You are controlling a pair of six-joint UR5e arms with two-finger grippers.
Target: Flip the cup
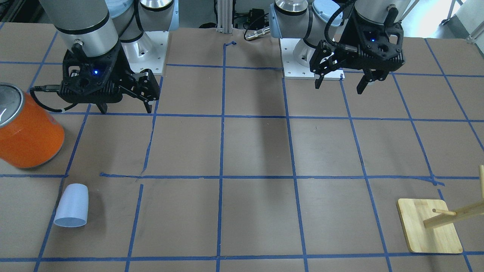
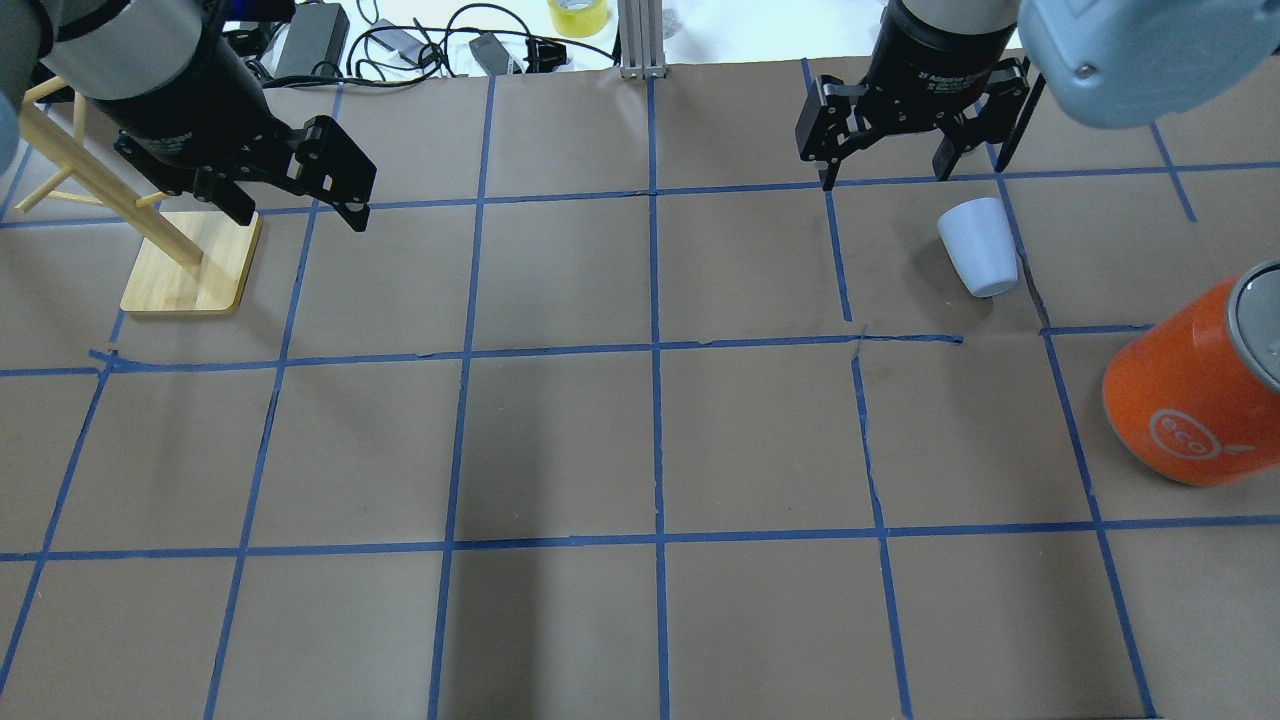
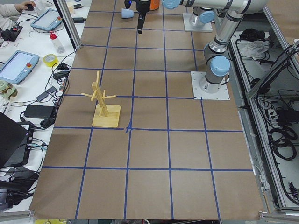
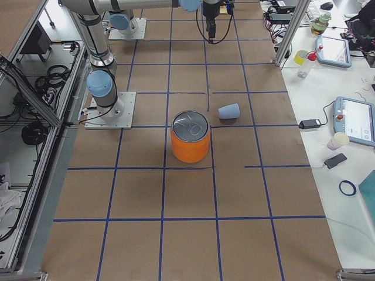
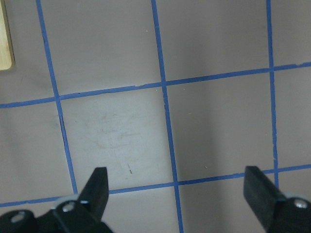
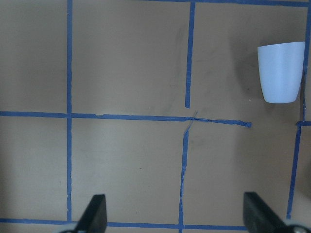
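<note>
Near orange can (image 1: 28, 132), cup (image 1: 72, 206), apart from right gripper (image 1: 125, 111)

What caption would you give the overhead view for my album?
Before the flip: a pale blue cup lies on its side near the right arm's open fingers, an orange can nearby.

Bright, even light, soft shadows, sharp
</note>
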